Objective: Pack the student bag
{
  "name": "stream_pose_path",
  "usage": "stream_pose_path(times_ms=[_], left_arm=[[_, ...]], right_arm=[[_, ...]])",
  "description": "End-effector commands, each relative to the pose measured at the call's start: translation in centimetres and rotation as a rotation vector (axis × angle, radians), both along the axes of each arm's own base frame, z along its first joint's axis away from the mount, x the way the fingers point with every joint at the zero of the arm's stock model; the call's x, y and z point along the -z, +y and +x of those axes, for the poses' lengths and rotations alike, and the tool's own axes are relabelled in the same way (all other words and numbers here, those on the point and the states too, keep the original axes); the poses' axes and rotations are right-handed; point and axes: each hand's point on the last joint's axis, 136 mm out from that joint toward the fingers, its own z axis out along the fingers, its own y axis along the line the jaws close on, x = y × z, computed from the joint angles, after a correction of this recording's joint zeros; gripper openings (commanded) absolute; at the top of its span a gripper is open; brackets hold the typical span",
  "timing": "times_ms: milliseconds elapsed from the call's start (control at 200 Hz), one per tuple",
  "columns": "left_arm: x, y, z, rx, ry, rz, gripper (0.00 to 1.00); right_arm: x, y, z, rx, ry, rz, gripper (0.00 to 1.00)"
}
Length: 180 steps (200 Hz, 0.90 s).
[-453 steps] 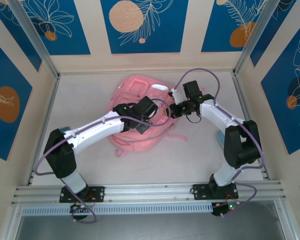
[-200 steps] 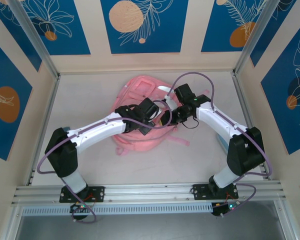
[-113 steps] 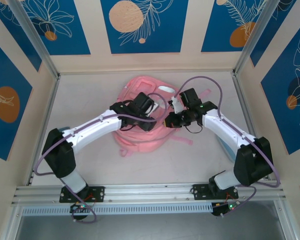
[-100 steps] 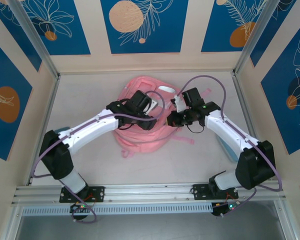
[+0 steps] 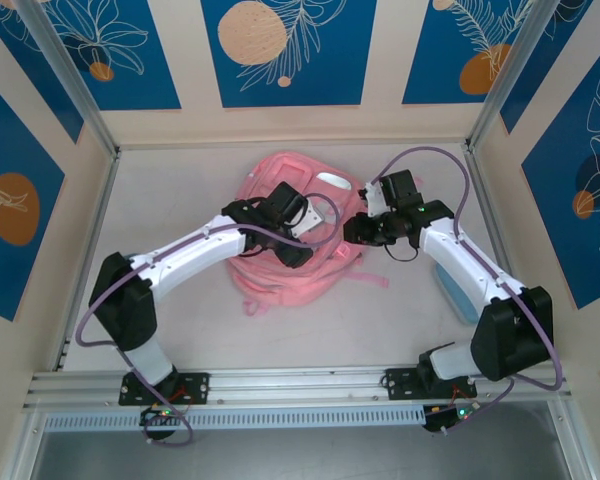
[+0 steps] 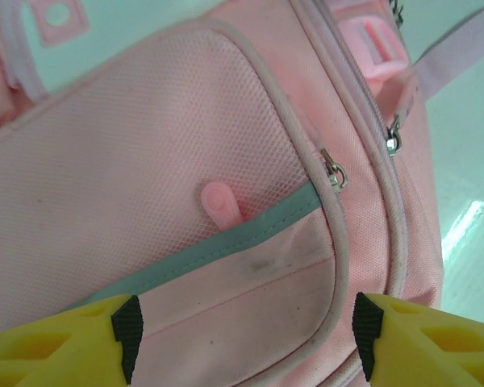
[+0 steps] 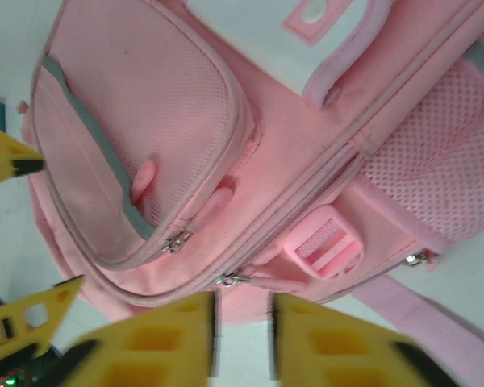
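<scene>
The student bag (image 5: pixel 285 280) lies flat on the bench (image 5: pixel 180 200), front pockets up, a little toward 12 o'clock from the middle. Its front pocket zip (image 6: pixel 332 173) and the longer zip (image 6: pixel 393 145) beside it both look drawn shut, and nothing is in either grip. As a judgement, the packing is either not begun or over. Whether anything is inside I cannot tell.

The left end effector (image 6: pixel 244 330) hangs low over the front pocket with its jaws spread wide, holding nothing. The right end effector (image 7: pixel 244 322) hovers over the bag's 3 o'clock edge, near the buckle (image 7: pixel 323 246). Its fingers are parted by a narrow gap with nothing between them.

A pale blue item (image 5: pixel 455 290) lies on the bench at about 4 o'clock from the bag, partly under the right arm. It may be something left to pack, though what it is I cannot make out.

For room, the bench is open at 6 to 7 and 10 to 11 o'clock of the bag. The back wall (image 5: pixel 290 120) stands near at 12 o'clock, and a loose strap (image 5: pixel 370 278) trails toward 4 o'clock. The tightest spot is over the bag itself, where the two end effectors sit near each other.
</scene>
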Motion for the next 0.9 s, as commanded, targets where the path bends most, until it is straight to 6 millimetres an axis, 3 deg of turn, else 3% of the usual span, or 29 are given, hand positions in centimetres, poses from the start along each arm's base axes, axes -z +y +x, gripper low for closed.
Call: stream_pose_path(times_ms=[0, 110, 305, 540, 895], left_arm=[[-0.7, -0.2, -0.2, 0.048, 0.003, -0.011, 0.70], [-0.3, 0.0, -0.1, 0.048, -0.003, -0.002, 0.70], [1.6, 1.3, -0.1, 0.078, -0.011, 0.090, 0.69], [2.8, 0.3, -1.5, 0.160, 0.060, 0.065, 0.70], [5.3, 0.7, -0.7, 0.218, 0.016, 0.143, 0.67]], right_arm=[[1.5, 1.1, -1.6, -0.052, 0.081, 0.033, 0.45], [2.7, 2.2, -1.9, -0.100, 0.103, 0.048, 0.55], [4.8, 2.3, -1.1, -0.065, 0.145, -0.001, 0.58], [4.5, 0.8, -0.3, 0.042, 0.136, -0.003, 0.60], [4.0, -1.4, 0.1, 0.146, 0.143, 0.035, 0.63]])
